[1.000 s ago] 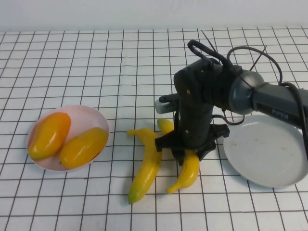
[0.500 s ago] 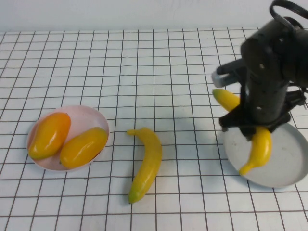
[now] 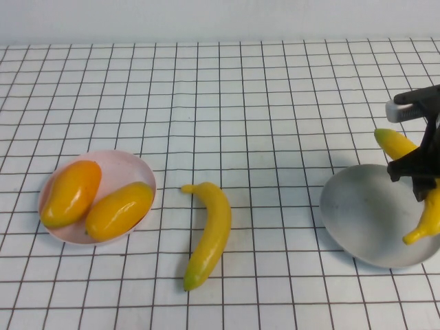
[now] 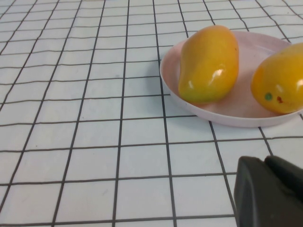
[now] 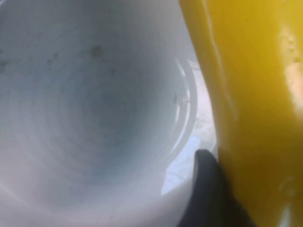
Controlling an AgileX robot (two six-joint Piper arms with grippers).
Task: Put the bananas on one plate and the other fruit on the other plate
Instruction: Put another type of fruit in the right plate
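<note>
right gripper (image 3: 425, 180) at right edge of the high view, jaws clamped on the slimmer glossy yellow plastic banana (image 3: 426, 218), which hangs over the round grey-blue plate (image 3: 357, 213). the second, thicker yellow banana (image 3: 210, 234) lies on the white gridded counter (image 3: 206, 103), lower centre. two orange-yellow oval fruits (image 3: 93, 199) sit on the pale pink plate (image 3: 130, 165), left. left gripper (image 4: 270, 191): only a dark corner shows in the left wrist view, jaw opening cannot be told.

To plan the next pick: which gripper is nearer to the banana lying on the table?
Probably the right. The right gripper holds the other banana over the grey-blue plate; the left gripper sits in front of the pink plate.
</note>
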